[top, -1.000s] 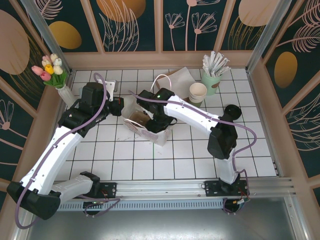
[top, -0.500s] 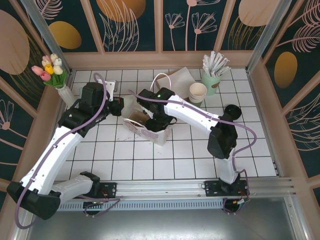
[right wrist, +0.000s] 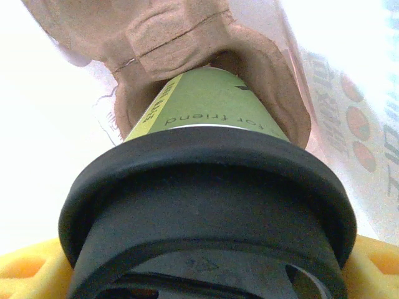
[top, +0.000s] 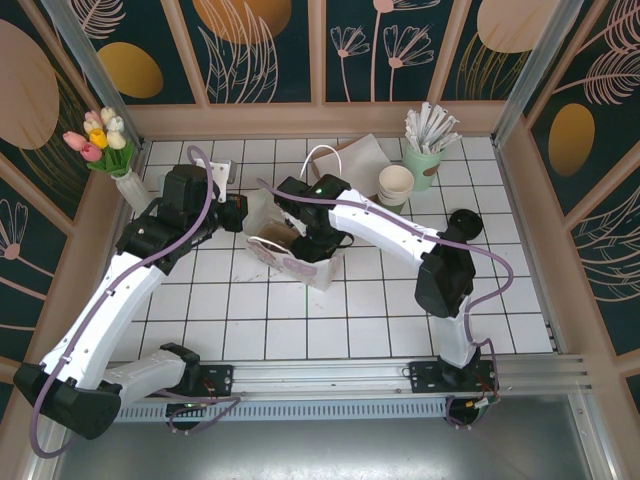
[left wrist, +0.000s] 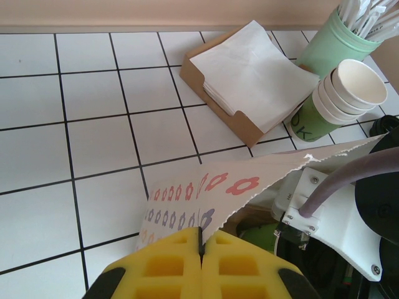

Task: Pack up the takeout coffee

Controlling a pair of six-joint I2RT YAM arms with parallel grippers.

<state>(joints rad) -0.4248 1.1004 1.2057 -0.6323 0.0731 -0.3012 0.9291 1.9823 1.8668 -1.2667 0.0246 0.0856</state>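
White table (top: 500, 300): my left gripper (left wrist: 201, 243) pinches the paper bag (left wrist: 206, 187) open so my right gripper (right wrist: 199, 269), clasping the takeout coffee (right wrist: 212, 106), fits inside.

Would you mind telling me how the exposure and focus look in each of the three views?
Right wrist view: the paper bag wall is blown out to white at left, while the takeout coffee print reads clearly and its near black lid looks soft. Left wrist view: even light, crisp napkins, slightly soft yellow fingers. Top external view: sharp and evenly lit across the table.
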